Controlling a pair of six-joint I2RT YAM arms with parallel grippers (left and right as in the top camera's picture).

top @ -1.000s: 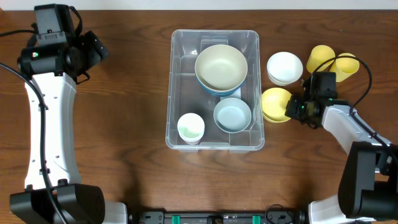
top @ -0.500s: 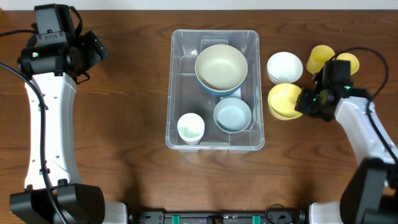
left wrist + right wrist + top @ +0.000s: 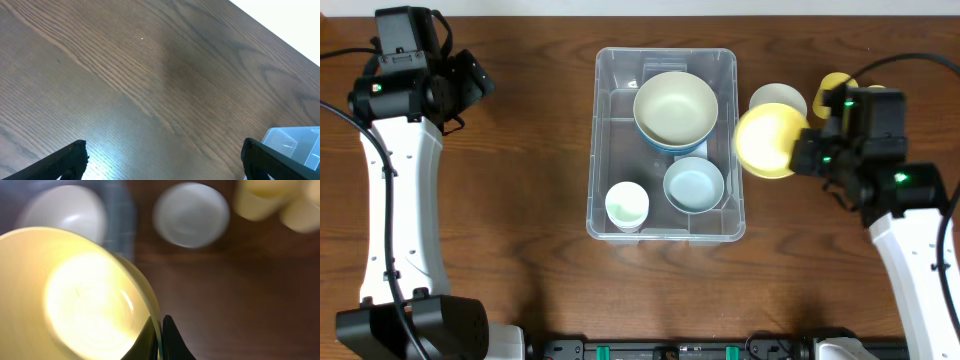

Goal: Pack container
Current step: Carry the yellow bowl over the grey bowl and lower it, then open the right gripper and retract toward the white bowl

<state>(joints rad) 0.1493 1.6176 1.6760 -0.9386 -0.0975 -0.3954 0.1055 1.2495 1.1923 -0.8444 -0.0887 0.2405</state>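
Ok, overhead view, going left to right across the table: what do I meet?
The left gripper, open → clear container → yellow bowl → right gripper, shut on the bowl's rim.

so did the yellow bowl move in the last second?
Yes. Held by the right gripper, the yellow bowl shifted up-frame and now overlaps the clear container's right rim and the white bowl.

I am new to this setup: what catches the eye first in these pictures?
A bright yellow bowl, pinched at its rim by the right claw, hangs just right of the container. Inside that clear container sit a large cream bowl, a pale blue bowl and a white cup.
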